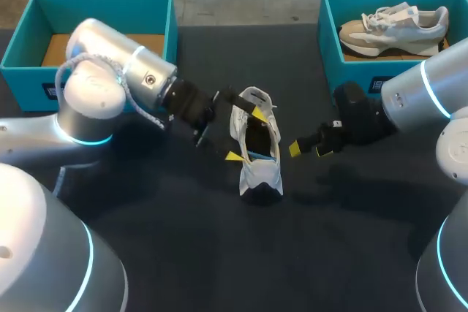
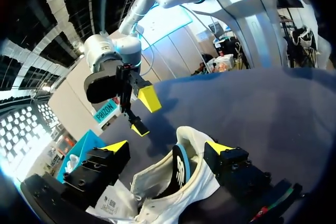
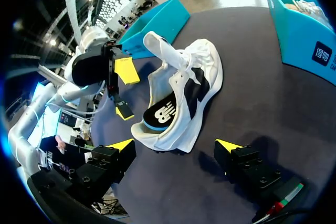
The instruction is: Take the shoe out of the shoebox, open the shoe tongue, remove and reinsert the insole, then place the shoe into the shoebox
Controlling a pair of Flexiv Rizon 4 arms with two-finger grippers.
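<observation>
shoe out of its box, lying on table between my arms, tongue lifted, insole showing | left gripper spread wide, at the shoe's left side, likely to steady it | right gripper parted, empty, just beside shoe, likely positioned for the insole

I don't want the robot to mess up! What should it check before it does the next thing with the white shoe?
1. Shoe out on the table: ok.
2. Left fingers open, one on each side of the shoe: not yet.
3. Right fingers open, beside the shoe, not touching it: ok.
4. Insole sitting flat inside the shoe: cannot tell.
5. Left shoebox empty, with room for the shoe: ok.
</observation>
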